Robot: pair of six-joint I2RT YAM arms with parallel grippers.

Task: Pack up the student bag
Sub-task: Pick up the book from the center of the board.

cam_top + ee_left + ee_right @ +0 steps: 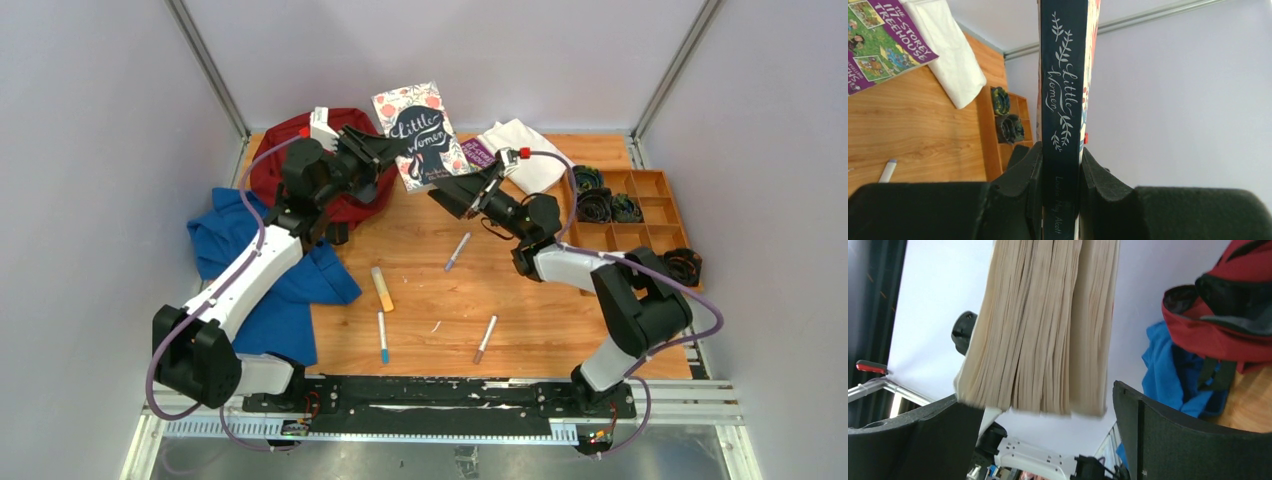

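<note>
Gripping the Little Women book (422, 135) by its spine, the left gripper (1060, 155) holds it raised off the table (420, 300), with its fingers pressed against both covers. At the book's opposite edge (the page side), the right gripper (1035, 405) is spread wide, one finger on each side of the pages; whether either touches them is hard to tell. The student bag (268, 160) lies just left of the book, partly behind the left arm. A purple book (478, 152) and a white folded cloth (525, 150) lie to the right of the held book.
</note>
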